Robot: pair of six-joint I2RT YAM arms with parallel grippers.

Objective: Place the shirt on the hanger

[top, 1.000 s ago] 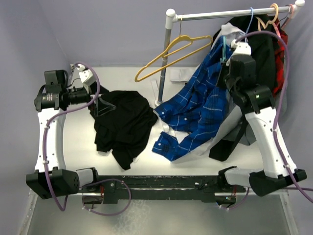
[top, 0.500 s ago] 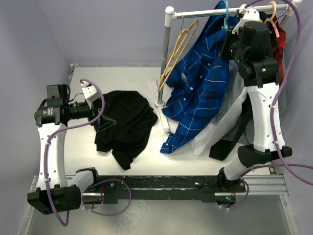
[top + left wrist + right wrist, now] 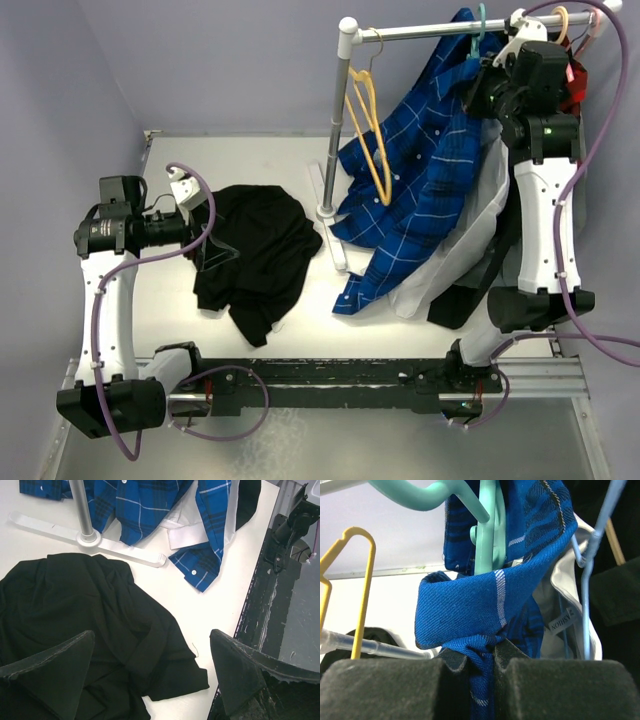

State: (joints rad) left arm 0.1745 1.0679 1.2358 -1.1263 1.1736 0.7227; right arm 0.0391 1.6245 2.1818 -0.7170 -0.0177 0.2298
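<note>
So the bright blue plaid button-up shirt (image 3: 420, 190) is draped on the thin teal plastic hanger (image 3: 485, 535), whose hook sits up at the white metal rail (image 3: 420, 32), and the shirt's lower end trails down onto the white table (image 3: 260, 160). The right gripper (image 3: 481, 662) is pinched tight on a bunched fold of that shirt just under the hanger's neck. The left gripper (image 3: 151, 635) hangs wide open over the crumpled black garment (image 3: 75, 605), holding nothing.

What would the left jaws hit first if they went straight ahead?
Probably the crumpled black garment on the white table: it fills the left wrist view between the open jaws, though how near it lies is unclear.
</note>
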